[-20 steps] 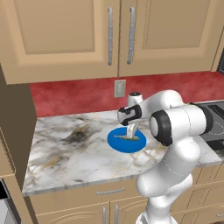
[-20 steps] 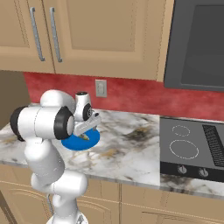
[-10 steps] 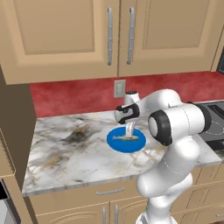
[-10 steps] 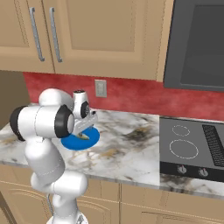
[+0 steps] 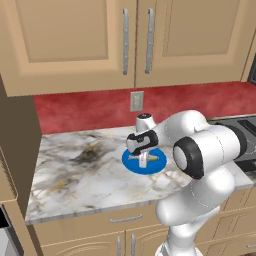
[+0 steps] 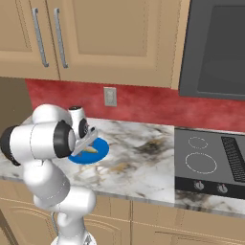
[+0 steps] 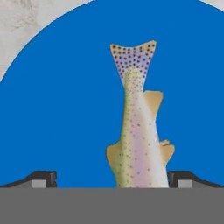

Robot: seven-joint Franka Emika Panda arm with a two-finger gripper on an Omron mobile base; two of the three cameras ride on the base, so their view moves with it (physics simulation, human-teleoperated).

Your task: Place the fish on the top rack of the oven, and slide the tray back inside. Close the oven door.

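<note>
The fish (image 7: 138,131), tan and speckled, lies on a round blue plate (image 7: 65,109) on the marble counter. My gripper (image 7: 112,179) hangs straight over it, open, with one fingertip (image 7: 43,178) on each side of the fish's body and not touching it. From the left base view the gripper (image 5: 144,161) points down onto the plate (image 5: 131,164). The right base view has the gripper (image 6: 86,146) above the fish (image 6: 92,150) on the plate (image 6: 99,154). Only an edge of the oven is in view, at the lower left of the left base view.
The marble counter (image 5: 75,170) runs left of the plate. A black cooktop (image 6: 206,162) sits to the right, under a dark appliance panel (image 6: 215,48). A wall outlet (image 5: 136,101) is on the red backsplash, with tan cabinets (image 5: 75,40) overhead.
The hand has sunk a little lower toward the plate and fish. The jaws stay open, and the fish and plate have not moved.
</note>
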